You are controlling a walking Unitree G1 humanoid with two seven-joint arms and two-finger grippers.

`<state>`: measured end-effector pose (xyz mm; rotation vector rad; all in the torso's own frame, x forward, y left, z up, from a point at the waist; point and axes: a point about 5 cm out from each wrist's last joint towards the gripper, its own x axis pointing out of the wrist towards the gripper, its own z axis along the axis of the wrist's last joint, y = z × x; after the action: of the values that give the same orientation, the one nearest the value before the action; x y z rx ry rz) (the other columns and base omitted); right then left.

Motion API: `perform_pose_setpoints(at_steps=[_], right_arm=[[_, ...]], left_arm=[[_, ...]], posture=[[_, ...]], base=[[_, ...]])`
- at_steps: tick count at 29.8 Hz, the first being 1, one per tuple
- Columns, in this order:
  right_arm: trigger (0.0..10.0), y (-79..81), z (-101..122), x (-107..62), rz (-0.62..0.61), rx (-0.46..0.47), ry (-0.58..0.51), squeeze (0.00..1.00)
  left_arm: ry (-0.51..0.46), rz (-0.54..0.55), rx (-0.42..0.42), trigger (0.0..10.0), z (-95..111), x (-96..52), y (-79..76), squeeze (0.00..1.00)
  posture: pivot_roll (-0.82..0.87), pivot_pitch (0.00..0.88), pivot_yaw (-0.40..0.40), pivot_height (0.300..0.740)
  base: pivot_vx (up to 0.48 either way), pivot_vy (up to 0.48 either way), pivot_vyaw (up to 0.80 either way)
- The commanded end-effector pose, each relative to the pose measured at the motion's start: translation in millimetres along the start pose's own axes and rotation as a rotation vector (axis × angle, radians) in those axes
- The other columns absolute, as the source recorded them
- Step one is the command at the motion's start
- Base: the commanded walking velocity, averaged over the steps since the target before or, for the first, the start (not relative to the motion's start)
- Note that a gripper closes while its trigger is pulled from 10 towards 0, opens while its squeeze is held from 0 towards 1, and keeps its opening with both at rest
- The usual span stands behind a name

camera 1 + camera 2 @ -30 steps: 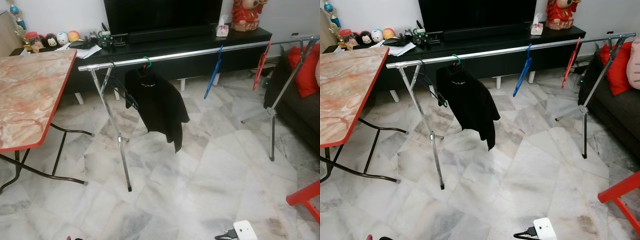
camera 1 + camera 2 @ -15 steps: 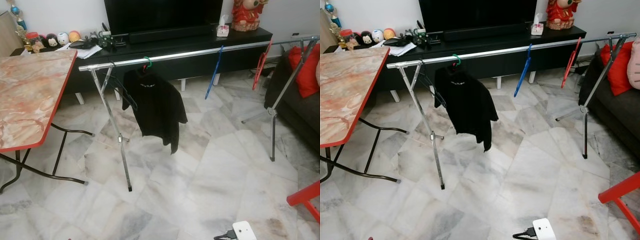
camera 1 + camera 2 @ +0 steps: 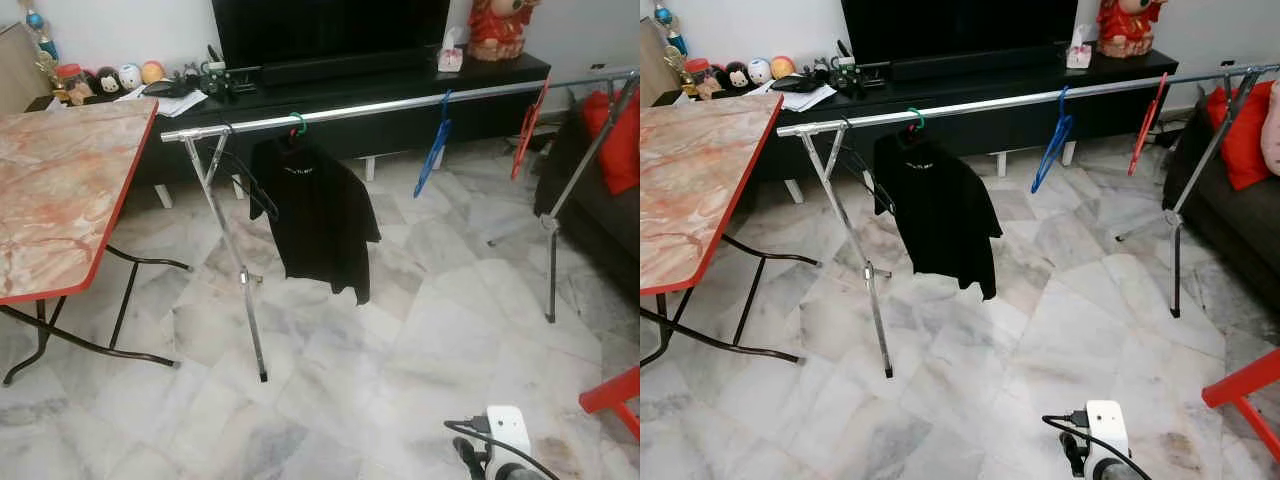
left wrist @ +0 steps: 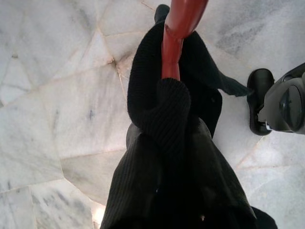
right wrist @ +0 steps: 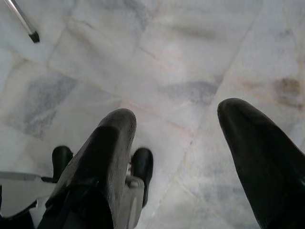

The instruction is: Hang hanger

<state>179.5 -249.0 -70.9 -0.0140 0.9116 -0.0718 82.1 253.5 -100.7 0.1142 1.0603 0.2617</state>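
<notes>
1. left gripper (image 4: 178, 157) is buried in a dark ribbed knit garment (image 4: 162, 143) draped on a glossy red hanger (image 4: 178, 28); the hanger bar sticks out past the cloth along the gripper's line, over the floor. fingers are hidden by cloth, so can't tell how they stand.
2. right gripper (image 5: 176, 152) hangs over the marble floor (image 5: 181, 57), its two black fingers (image 5: 109, 157) spread wide with nothing between them.
3. nearest above the floor in the head views: my right gripper's white camera housing (image 3: 1106, 425) with a black cable.
4. one red chair corner (image 3: 612, 392) at the right edge.
5. floor is pale grey veined marble tile, glossy.
6. one folding table (image 3: 60, 190) on the left, pinkish marble-look top, red edge, thin black legs.
7. one chrome drying rack (image 3: 340, 110), long round rail on crossed metal legs.
8. on the rail: one black shirt (image 3: 320, 215) on a green hook, one blue hanger (image 3: 432, 145), one red hanger on the rail (image 3: 525, 130), and black wire hangers (image 3: 245, 180) by the left leg, count unclear.
9. behind: one low black tv cabinet (image 3: 400, 90) with one dark tv (image 3: 330, 30), small round toys at its left end, one red figurine (image 3: 498, 28) at the right.
</notes>
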Motion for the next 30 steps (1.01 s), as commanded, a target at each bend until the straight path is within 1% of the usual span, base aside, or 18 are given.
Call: perform_pose_setpoints(at_steps=[1, 3, 4, 8, 10, 14, 16, 17, 23, 30], right_arm=[[10.0, 0.5, -4, -0.4, 0.001, 0.006, 0.019, 0.0], [10.0, 0.4, -4, -0.4, 0.002, 0.007, 0.019, 0.0], [10.0, -0.1, -5, -0.7, 0.001, -0.038, 0.036, 0.0], [10.0, -2.4, -7, -1.5, -0.01, -0.07, 0.049, 0.0], [10.0, -5.7, -8, -2.1, -0.024, -0.134, 0.066, 0.0], [10.0, -5.9, -8, -2.1, -0.02, -0.149, 0.067, 0.0], [10.0, -4.7, -9, -2.1, -0.018, -0.186, 0.071, 0.0], [10.0, -3.0, -11, -2.2, -0.017, -0.221, 0.078, 0.0], [10.0, 1.3, -15, -2.3, -0.006, -0.239, 0.085, 0.0], [10.0, 0.8, -15, -2.4, -0.009, -0.238, 0.087, 0.0]], left_arm=[[0.016, 0.003, 0.02, 10.0, -3, -0.6, 3.4, 0.0], [0.016, 0.003, 0.02, 10.0, -3, -0.6, 3.4, 0.0], [0.013, 0.002, 0.019, 10.0, -1, 0.0, 1.6, 0.0], [0.009, 0.003, 0.018, 10.0, 0, 0.5, 0.9, 0.0], [0.008, 0.007, 0.011, 10.0, 1, 0.5, 0.9, 0.0], [0.006, 0.007, 0.008, 10.0, 1, 0.6, 0.5, 0.0], [0.006, 0.009, 0.003, 10.0, 1, 0.6, 0.6, 0.0], [0.005, 0.009, 0.003, 10.0, 1, 0.5, 0.3, 0.0], [-0.004, 0.011, -0.002, 10.0, 1, 0.3, -1.2, 0.0], [-0.015, 0.011, -0.003, 10.0, 3, 0.7, -3.5, 0.0]], posture=[[-0.03, 0.0, 0.077, 0.74], [-0.03, 0.0, 0.077, 0.74], [-0.03, 0.0, 0.077, 0.74], [-0.02, 0.0, 0.073, 0.74], [-0.02, 0.0, 0.069, 0.74], [-0.01, 0.0, 0.064, 0.74], [-0.01, 0.0, 0.063, 0.74], [-0.01, 0.0, 0.062, 0.74], [0.0, 0.0, 0.059, 0.74], [0.0, 0.0, 0.059, 0.74]], base=[[0.0, 0.0, 0.0], [0.0, 0.0, 0.0], [0.0, 0.0, 0.0], [0.0, 0.0, 0.0], [0.0, 0.0, 0.0], [0.0, 0.0, 0.0], [0.0, 0.0, 0.0], [0.0, 0.0, 0.0], [0.0, 0.0, 0.0], [0.0, 0.0, 0.0]])
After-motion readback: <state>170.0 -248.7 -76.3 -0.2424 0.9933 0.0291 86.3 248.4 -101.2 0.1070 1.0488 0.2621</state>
